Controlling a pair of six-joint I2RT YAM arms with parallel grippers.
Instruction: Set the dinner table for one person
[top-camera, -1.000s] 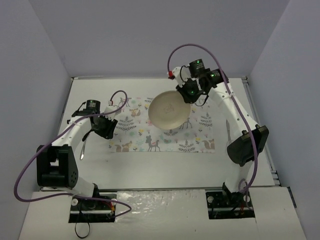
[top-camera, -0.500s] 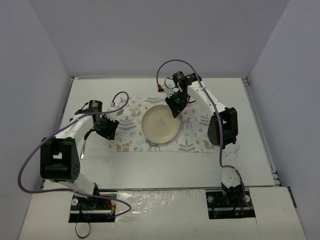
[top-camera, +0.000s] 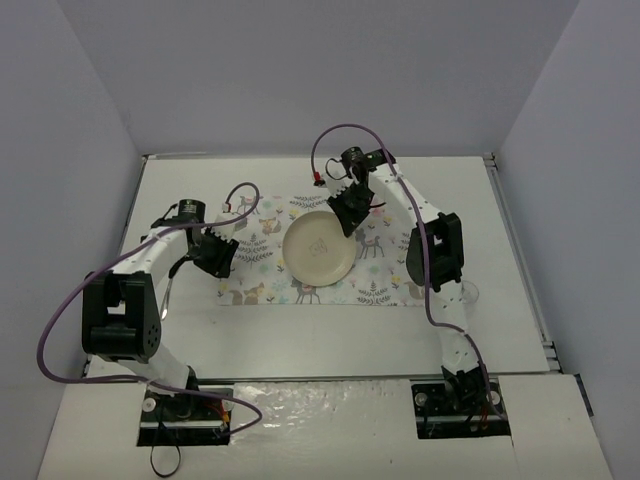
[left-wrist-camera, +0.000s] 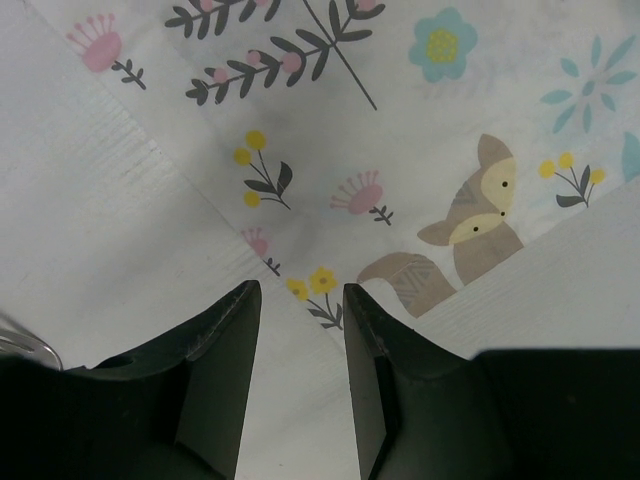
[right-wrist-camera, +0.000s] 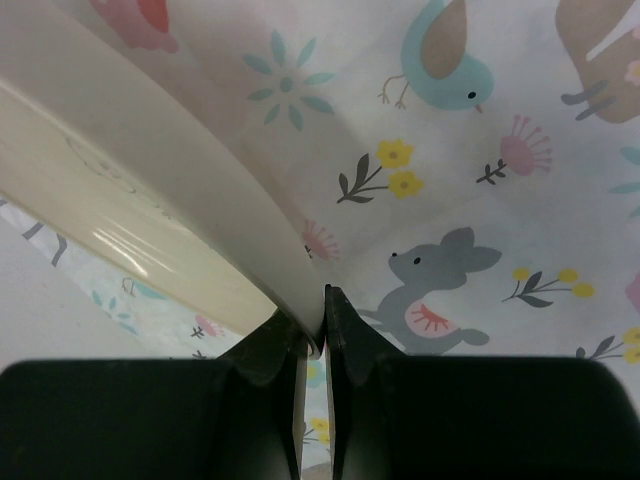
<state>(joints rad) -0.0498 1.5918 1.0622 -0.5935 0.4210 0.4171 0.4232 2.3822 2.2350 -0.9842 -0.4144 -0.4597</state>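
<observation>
Since 1 s ago the plate (top-camera: 318, 247) has moved from the mat's (top-camera: 390, 272) far edge to about its middle, and the right arm's elbow has folded inward. Right hand (top-camera: 345, 212) is pinched tight on the plate rim. The plate is tilted with only a faint print in its well; can't tell if it touches the mat. Left hand (top-camera: 213, 256) sits over the mat's left edge, fingers slightly apart, nothing between them. Surface (top-camera: 330, 335) lies under the mat, walled by grey panels (top-camera: 300, 70).
</observation>
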